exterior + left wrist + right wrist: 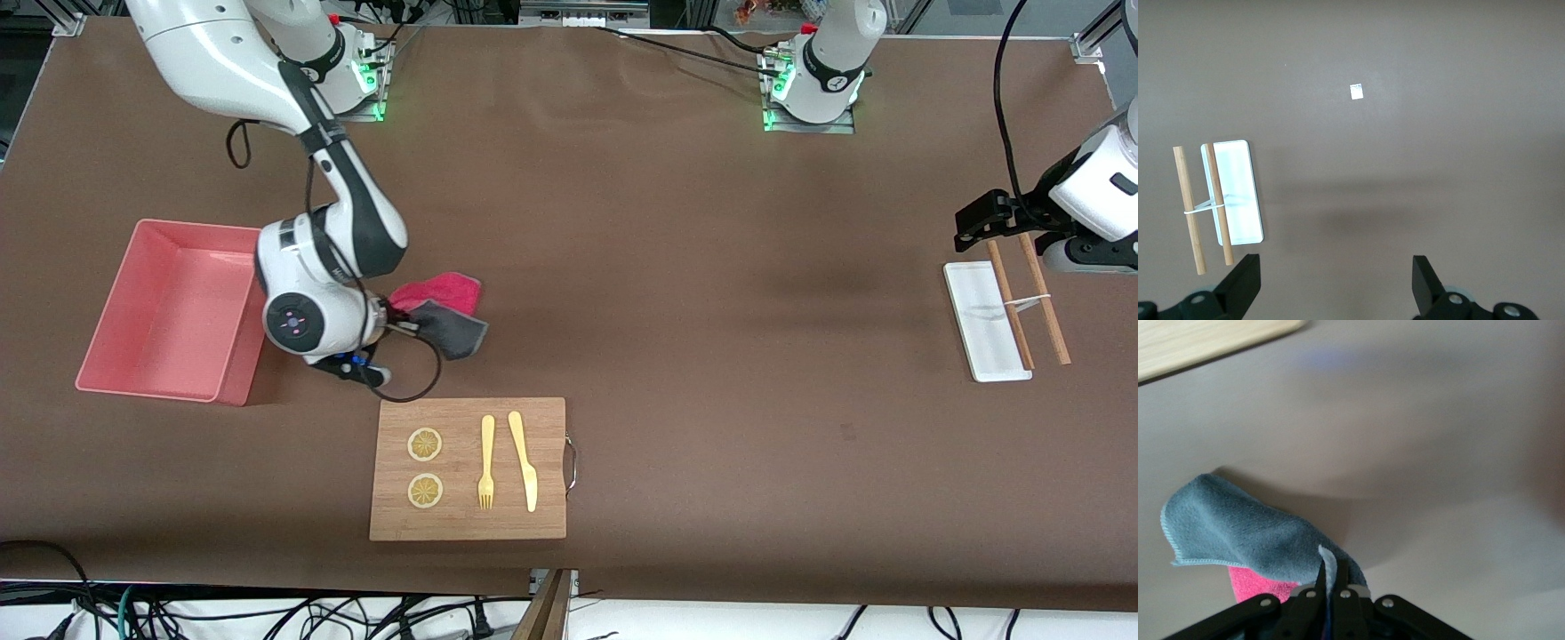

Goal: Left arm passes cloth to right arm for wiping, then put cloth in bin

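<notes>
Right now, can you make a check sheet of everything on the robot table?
Surface: brown table, no spills seen.
Job's things: cloth held by the right gripper, beside the bin; nothing seen in the bin.
Clutter: board with two lemon slices, fork, knife; white tray with two sticks along one side.
Grippers: right gripper shut on the cloth; left gripper open over the table by the tray, waiting.
Cables: loop by the right gripper.
Surroundings: cables below the table's edge.
</notes>
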Controlling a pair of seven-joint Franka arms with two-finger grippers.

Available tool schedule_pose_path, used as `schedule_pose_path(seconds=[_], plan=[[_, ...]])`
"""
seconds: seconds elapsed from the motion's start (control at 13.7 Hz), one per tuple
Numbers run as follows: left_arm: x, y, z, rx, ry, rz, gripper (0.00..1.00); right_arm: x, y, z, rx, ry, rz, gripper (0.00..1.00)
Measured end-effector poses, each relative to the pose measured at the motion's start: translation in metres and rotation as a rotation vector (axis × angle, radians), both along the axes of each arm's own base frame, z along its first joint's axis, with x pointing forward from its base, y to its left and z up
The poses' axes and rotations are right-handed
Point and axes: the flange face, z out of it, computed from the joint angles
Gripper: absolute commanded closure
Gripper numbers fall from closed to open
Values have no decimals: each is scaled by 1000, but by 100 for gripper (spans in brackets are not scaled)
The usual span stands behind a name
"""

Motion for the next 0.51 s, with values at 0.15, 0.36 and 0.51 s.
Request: schedule_pose_path(seconds=[0.15, 0.36, 0.51], plan=[[0, 1, 1, 1, -3, 38, 0, 10, -42, 0, -1, 6, 64, 100], [0, 1, 1, 2, -3, 66, 0, 16, -78, 16, 12, 9, 112, 100], [1, 1, -1, 2, 0, 68, 0, 19, -90, 49, 30, -14, 131, 100]])
